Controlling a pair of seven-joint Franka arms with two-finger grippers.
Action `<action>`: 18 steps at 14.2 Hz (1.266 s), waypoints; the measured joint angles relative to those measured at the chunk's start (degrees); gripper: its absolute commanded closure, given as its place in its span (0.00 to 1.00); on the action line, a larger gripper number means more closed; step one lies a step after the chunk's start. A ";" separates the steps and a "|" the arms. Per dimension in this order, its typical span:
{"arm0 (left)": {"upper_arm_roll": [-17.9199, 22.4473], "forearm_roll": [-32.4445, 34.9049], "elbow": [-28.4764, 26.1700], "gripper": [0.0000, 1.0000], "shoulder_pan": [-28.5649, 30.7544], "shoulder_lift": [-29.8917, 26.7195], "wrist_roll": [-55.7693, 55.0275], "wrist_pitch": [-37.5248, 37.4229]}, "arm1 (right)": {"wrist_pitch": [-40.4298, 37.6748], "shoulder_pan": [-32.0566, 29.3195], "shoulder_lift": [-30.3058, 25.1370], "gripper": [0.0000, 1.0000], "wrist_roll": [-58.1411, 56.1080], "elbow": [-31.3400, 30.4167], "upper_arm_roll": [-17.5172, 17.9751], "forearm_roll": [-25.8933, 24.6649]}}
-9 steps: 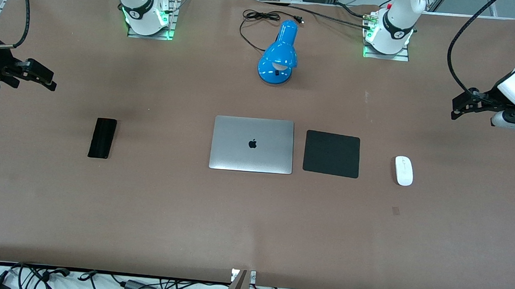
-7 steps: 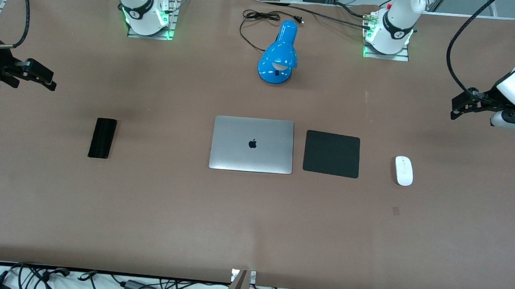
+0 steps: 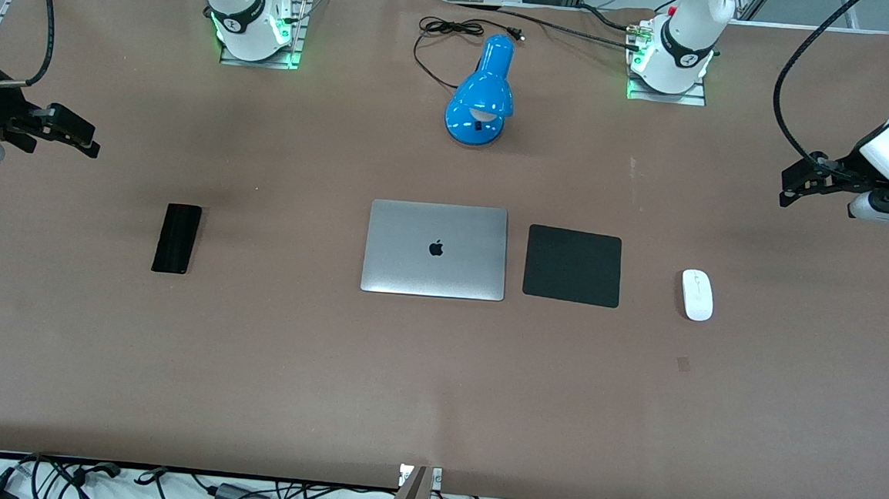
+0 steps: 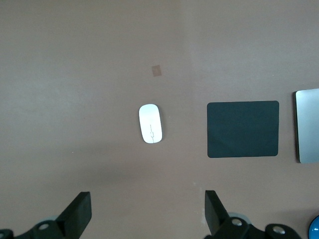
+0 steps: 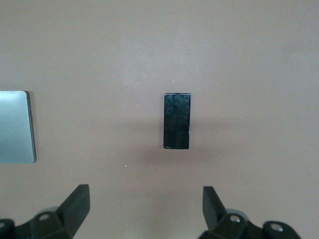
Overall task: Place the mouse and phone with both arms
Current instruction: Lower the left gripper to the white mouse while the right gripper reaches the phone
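The left gripper [image 3: 791,190] hangs in the air over the bare table [image 3: 436,388] at the left arm's end, its fingers [image 4: 77,214] spread wide with nothing between them. In the left wrist view the two black fingertips frame open tabletop, and the mouse [image 4: 150,123] lies on the table apart from them. The right gripper [image 3: 84,141] hangs over the table at the right arm's end, also spread wide and holding nothing; its fingers [image 5: 75,204] show well apart in the right wrist view, with the phone [image 5: 177,121] lying flat on the table apart from them.

The mouse [image 3: 696,294] rests on the table toward the left arm's end, near the black mat [image 3: 572,266] but not touching it. A small dark square mark [image 3: 683,363] on the table sits nearer to the front camera than the mouse. The mat lies just beside the closed silver laptop [image 3: 435,250], with a narrow strip of table between them. The phone [image 3: 176,238] lies toward the right arm's end, well apart from the laptop, its long side running toward the front camera.

A blue desk lamp [image 3: 482,94] stands farther from the front camera than the laptop, between the two arm bases, with its black cord [image 3: 446,30] looped on the table beside it.
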 measured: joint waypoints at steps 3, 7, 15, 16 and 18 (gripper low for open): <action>0.29 0.00 0.00 0.00 0.62 0.28 -0.04 -3.65 | 0.17 -0.30 1.97 0.00 0.00 -0.24 -0.14 -0.02; 0.38 0.00 0.35 0.00 2.89 3.35 0.08 -4.82 | 0.69 -0.74 8.31 0.00 0.02 -0.65 -0.17 -0.72; 0.20 0.00 -2.80 0.00 3.58 28.72 0.11 25.01 | 12.54 -0.80 21.16 0.00 2.55 -2.52 -0.29 -2.63; 0.11 0.00 -5.29 0.00 3.57 30.29 0.11 31.69 | 16.04 -0.86 21.54 0.00 2.62 -4.30 -0.36 -2.64; -0.01 0.01 -10.61 0.00 3.55 31.80 0.11 41.85 | 23.51 -1.43 22.05 0.00 2.70 -8.72 -0.45 -2.66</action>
